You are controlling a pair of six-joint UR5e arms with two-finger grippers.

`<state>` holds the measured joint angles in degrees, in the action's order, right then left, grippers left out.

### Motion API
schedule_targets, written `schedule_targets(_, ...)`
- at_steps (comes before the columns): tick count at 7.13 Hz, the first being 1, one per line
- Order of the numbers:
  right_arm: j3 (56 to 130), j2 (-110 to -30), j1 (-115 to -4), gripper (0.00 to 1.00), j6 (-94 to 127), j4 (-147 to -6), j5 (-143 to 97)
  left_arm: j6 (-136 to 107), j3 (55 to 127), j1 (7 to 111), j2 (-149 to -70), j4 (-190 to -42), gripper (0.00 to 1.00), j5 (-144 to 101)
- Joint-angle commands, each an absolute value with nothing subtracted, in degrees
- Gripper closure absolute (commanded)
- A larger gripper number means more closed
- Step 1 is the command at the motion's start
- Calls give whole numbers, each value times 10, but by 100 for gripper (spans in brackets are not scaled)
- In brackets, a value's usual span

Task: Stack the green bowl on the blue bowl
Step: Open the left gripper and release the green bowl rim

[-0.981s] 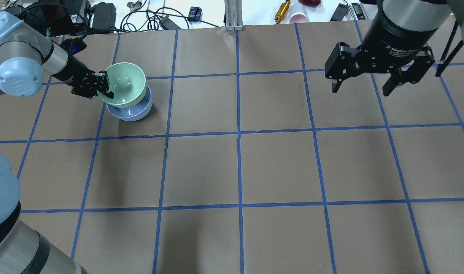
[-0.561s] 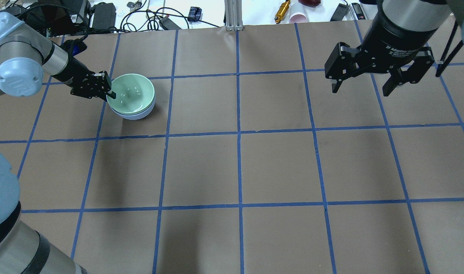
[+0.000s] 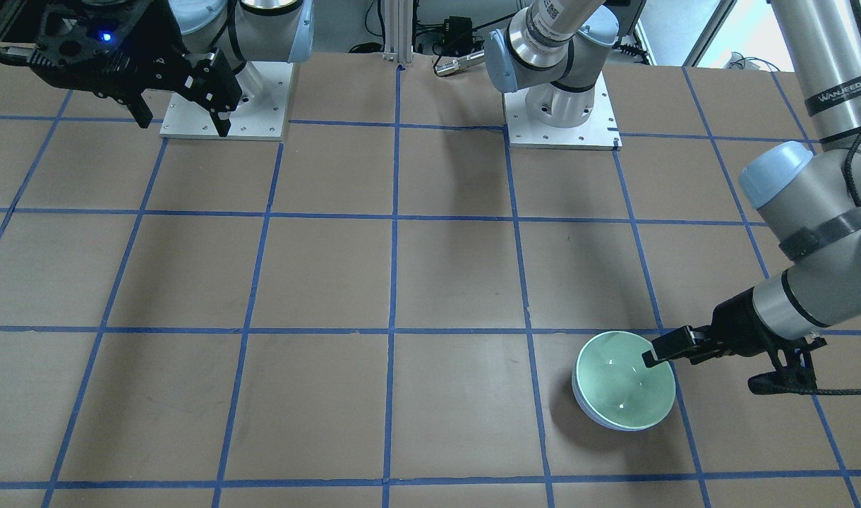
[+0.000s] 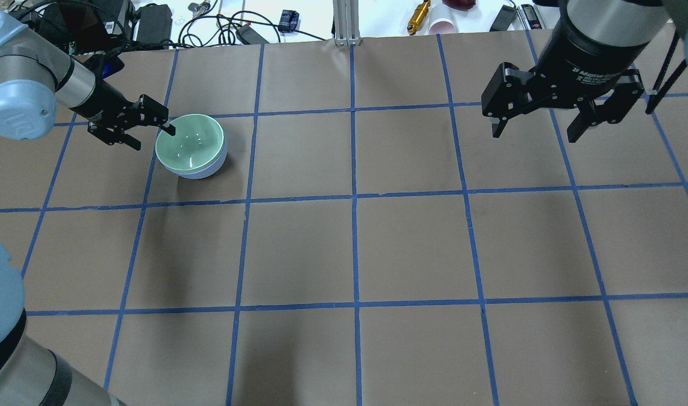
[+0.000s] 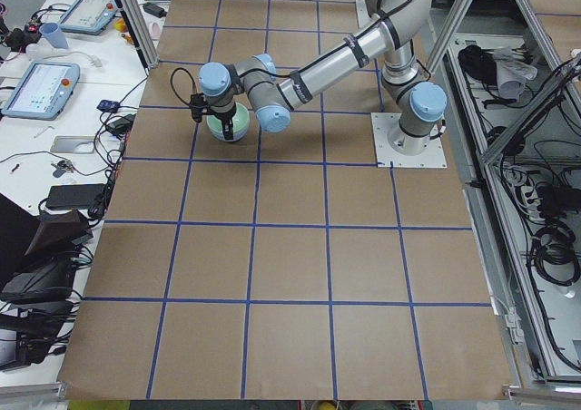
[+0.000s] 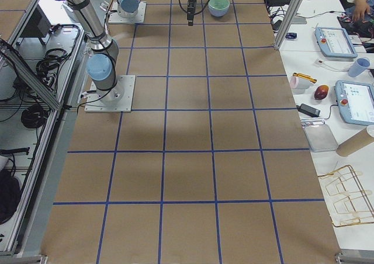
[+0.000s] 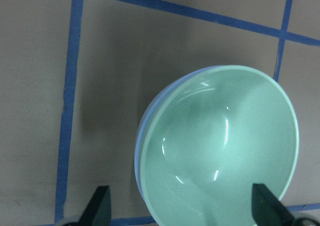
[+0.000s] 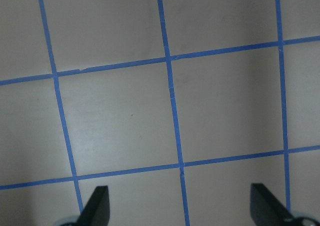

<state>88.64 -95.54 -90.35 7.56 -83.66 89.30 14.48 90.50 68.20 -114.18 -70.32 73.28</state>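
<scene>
The green bowl (image 4: 189,142) sits nested upright inside the blue bowl (image 4: 202,171), of which only a lower sliver shows. The pair also shows in the front view, green bowl (image 3: 622,379) in blue bowl (image 3: 594,415), and in the left wrist view, green bowl (image 7: 220,146) with a blue edge (image 7: 142,136). My left gripper (image 4: 151,137) is open beside the bowls' left side, holding nothing; one fingertip (image 3: 651,358) hangs over the green rim. My right gripper (image 4: 534,134) is open and empty, raised far to the right.
Brown paper with a blue tape grid (image 4: 354,197) covers the table. Cables, a pink cup (image 4: 441,25) and tools lie beyond the far edge. The arm base plates (image 3: 559,120) stand at the robot's side.
The green bowl, held tilted over the blue bowl a second ago, has gone down into it. My left gripper has opened, let go and drawn slightly back. The right arm has not moved.
</scene>
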Motion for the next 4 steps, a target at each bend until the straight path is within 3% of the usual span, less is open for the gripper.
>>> schedule_targets(1, 886, -955, -904, 0, 76, -836, 893, 142, 898, 699, -1098, -741, 0, 806)
schedule_targets(4, 887, -955, -904, 0, 76, -837, 893, 124, 883, 796, -992, -822, 0, 926)
